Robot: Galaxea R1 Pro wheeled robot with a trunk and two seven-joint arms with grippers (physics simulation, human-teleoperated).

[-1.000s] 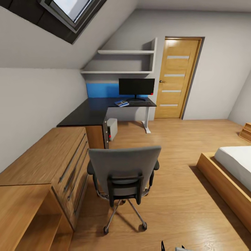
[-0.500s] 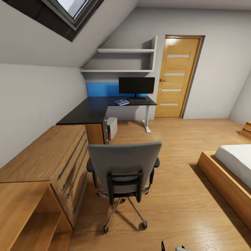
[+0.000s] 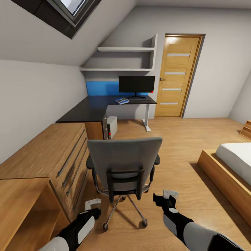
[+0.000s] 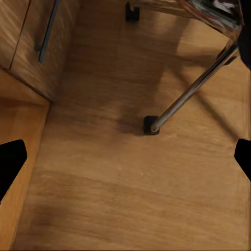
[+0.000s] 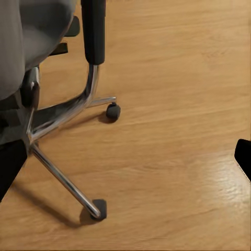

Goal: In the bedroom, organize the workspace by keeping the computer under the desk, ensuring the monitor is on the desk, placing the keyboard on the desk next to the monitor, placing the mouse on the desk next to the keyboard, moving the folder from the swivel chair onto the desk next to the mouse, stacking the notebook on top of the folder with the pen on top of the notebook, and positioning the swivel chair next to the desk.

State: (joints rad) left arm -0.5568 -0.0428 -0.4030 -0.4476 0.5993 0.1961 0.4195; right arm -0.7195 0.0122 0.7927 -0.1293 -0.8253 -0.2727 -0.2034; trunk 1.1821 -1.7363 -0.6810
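Swivel chair (image 3: 123,164) turns its back here, facing the desk (image 3: 92,109).

A black-topped desk (image 3: 89,111) stands in the corner beside the wooden door (image 3: 177,76), bearing a monitor (image 3: 136,84), a keyboard (image 3: 141,101) and a blue item (image 3: 121,101); before it, a swivel chair (image 3: 123,166) rests on the wood floor (image 3: 174,139).

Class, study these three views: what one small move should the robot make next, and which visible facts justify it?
Probably lower the body in place behind the swivel chair. Its back faces the robot, hiding the seat, and both tools, left and right, hang open over bare floor short of it.
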